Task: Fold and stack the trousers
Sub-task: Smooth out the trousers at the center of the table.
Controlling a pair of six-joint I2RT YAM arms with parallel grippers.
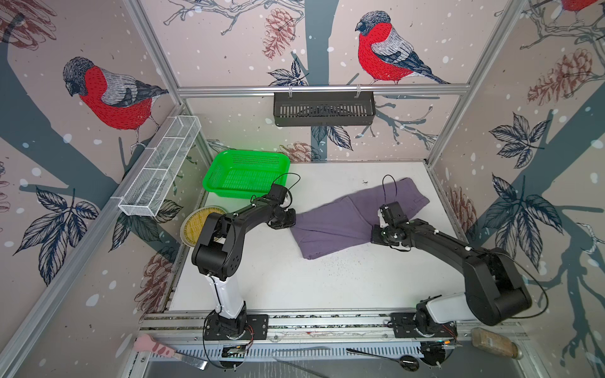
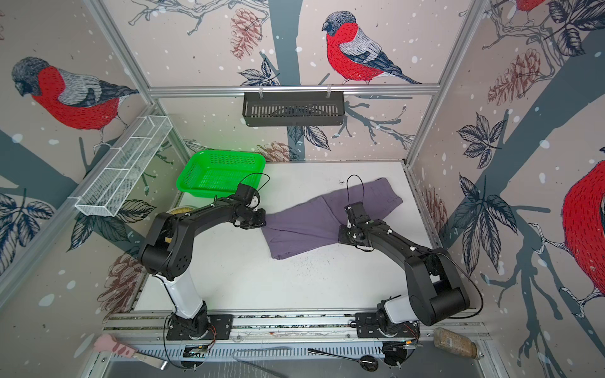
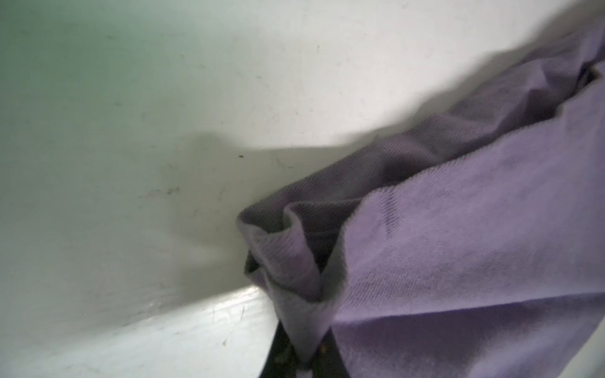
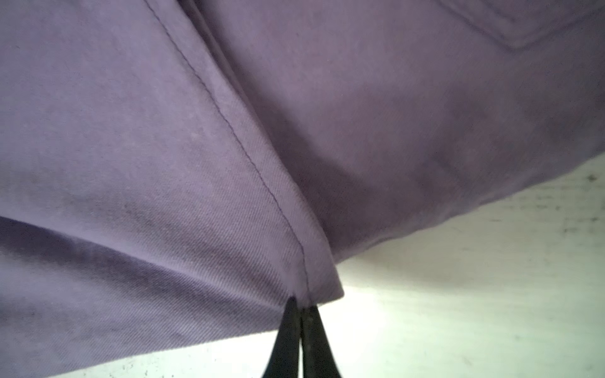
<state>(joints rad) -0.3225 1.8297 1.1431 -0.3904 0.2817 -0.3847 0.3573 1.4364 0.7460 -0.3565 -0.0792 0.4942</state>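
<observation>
Both are pinched tight on the trousers (image 1: pixel 334 222): the left gripper (image 3: pixel 302 360) has a bunched edge at their left end, and the right gripper (image 4: pixel 300 311) has a seamed near edge. The trousers sprawl across the white table (image 1: pixel 278 284), right of centre.

The trousers (image 1: pixel 330 222) are dusty purple-grey with darker stitching. The basket (image 1: pixel 252 152) is green, the table (image 1: pixel 278 281) white with dark specks, the walls (image 1: pixel 229 49) pinkish with red-breasted birds (image 1: pixel 383 49).

We see the purple-grey trousers (image 1: pixel 330 222) lying folded over, slantwise right of the centre of the counter (image 1: pixel 294 284); a pocket (image 1: pixel 415 197) faces up.
</observation>
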